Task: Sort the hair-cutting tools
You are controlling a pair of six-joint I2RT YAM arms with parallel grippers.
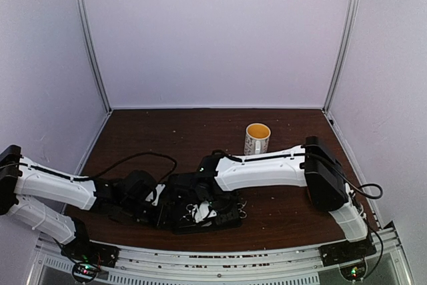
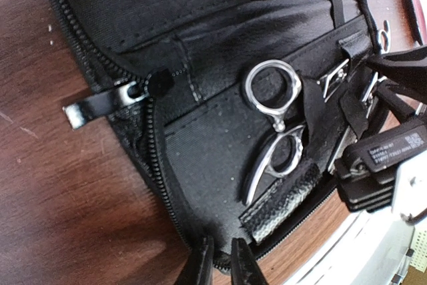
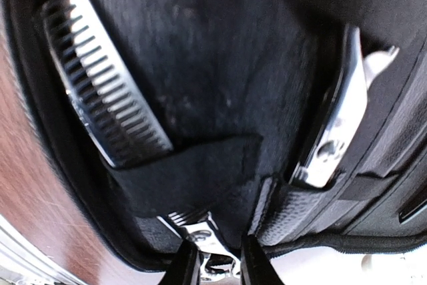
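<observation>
Right end effector (image 3: 217,266) is seen closed, as far as can be judged, on a small silver metal piece (image 3: 215,248) at the lip of a pocket in the open black case (image 3: 220,65). The left end effector (image 2: 221,266) is held nearly shut at the case's zip edge, and whether anything is pinched cannot be told. The case lies at the middle of the near edge of the surface (image 1: 167,138).

One pair of silver scissors (image 2: 279,125) is tucked into a pocket, a toothed silver comb (image 3: 100,78) into another, and a silver blade (image 3: 343,105) is lodged nearby. The black clips cannot be made out, so the sorting is judged partly done.

The surface is dark wood-grain, lightly speckled. A white mug (image 1: 257,138) stands towards the far edge, right of centre, and pale walls (image 1: 213,31) enclose three sides.
</observation>
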